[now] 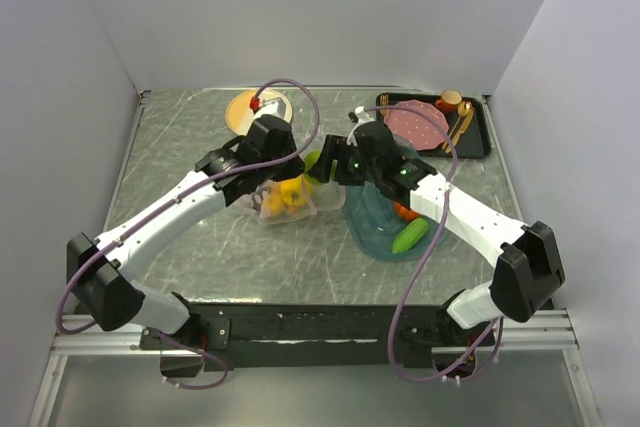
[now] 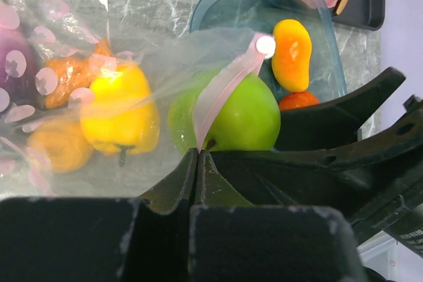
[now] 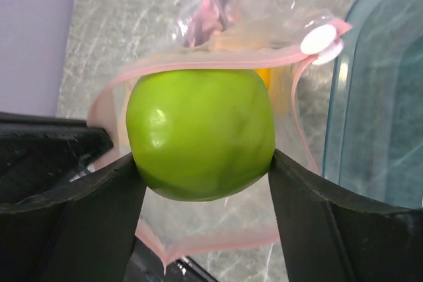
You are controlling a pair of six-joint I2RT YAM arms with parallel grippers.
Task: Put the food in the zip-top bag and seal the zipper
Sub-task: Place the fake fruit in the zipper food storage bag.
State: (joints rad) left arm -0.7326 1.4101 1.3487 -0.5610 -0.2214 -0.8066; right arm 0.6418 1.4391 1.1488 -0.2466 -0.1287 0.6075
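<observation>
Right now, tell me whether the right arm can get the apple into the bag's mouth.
Likely yes. The right pincer holds the apple at the mouth of the bag, with the zipper looped open around it. The left pincer pinches the zipper. Nothing visible blocks the way.

Your left arm and right arm wear white shells with chunky black joints. A purple cable loops along each, and two green lights glow on the right one.
</observation>
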